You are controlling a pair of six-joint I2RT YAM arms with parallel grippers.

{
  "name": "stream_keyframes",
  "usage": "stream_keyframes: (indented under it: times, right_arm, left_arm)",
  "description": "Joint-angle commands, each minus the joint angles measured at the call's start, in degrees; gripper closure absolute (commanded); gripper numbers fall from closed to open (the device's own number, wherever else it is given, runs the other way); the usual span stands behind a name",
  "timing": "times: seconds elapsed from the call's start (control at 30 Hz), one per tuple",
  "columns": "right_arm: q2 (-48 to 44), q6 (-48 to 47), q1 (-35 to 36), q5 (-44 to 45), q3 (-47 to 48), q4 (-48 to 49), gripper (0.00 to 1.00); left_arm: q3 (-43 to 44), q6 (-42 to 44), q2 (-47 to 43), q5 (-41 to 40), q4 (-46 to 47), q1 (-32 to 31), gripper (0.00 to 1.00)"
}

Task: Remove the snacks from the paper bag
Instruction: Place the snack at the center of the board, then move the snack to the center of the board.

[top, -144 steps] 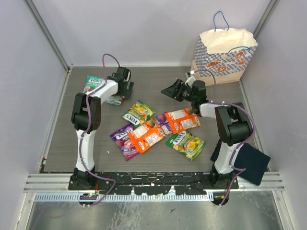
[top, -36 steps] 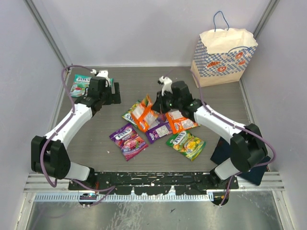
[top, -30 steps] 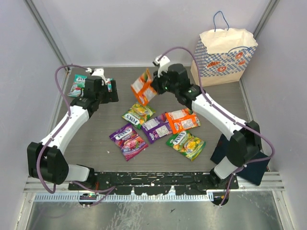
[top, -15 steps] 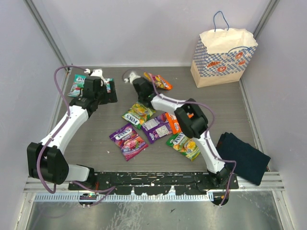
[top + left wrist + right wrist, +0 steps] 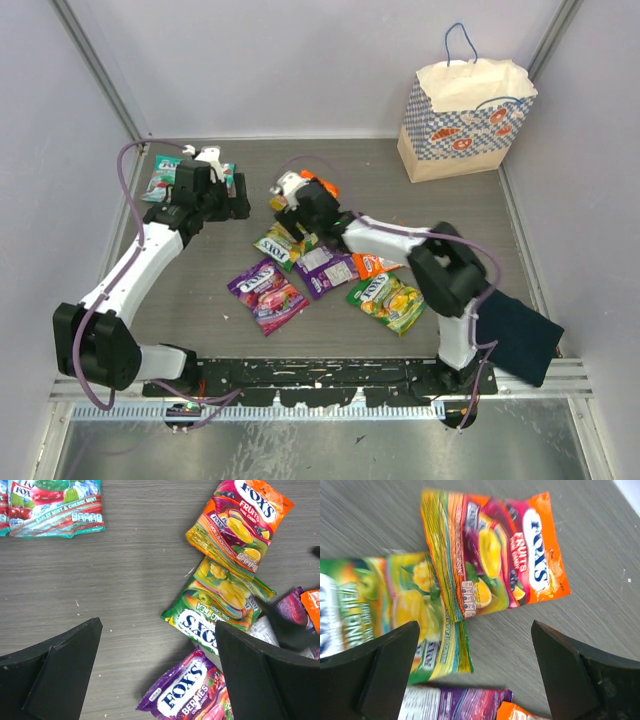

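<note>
Right gripper (image 5: pixel 298 203), seen from overhead, hangs above the far middle of the table (image 5: pixel 470 205), jaws wide apart and empty, with the orange packet (image 5: pixel 322 184) lying flat just beyond it. Left gripper (image 5: pixel 228 195) hovers near the teal packet (image 5: pixel 163 180), equally wide and empty. Other snacks (image 5: pixel 265 290) lie loose mid-table; the paper bag (image 5: pixel 465 110) stands upright in the far right corner, well apart. Left wrist view: black fingers (image 5: pixel 55 675) splayed above bare table and snack packets, touching nothing. Right wrist view: both fingers spread over the orange packet and a green packet (image 5: pixel 395 610), clear of both.
</note>
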Motion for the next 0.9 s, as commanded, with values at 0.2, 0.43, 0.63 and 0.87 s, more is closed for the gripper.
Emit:
stream_keyframes:
  times: [0.2, 0.43, 0.63, 0.87]
  right_arm:
    - [-33.11, 38.2, -19.21, -30.07, -24.15, 28.16, 0.0]
    - [-37.46, 45.12, -24.85, -29.42, -30.52, 26.9, 0.0]
    - [-39.24, 48.71, -27.33, -32.8, -34.85, 27.85, 0.0]
    - [-41.16, 49.7, -28.73, -32.37, -36.9, 26.69, 0.0]
  left_arm:
    - [6.39, 14.63, 10.21, 9.22, 11.16, -4.18, 0.02]
    - [24.34, 25.39, 31.09, 14.78, 9.97, -7.67, 0.02]
    - [43.91, 24.26, 48.95, 16.23, 0.29, -8.62, 0.02]
    - [46.91, 16.87, 54.65, 10.35, -2.72, -9.34, 0.05]
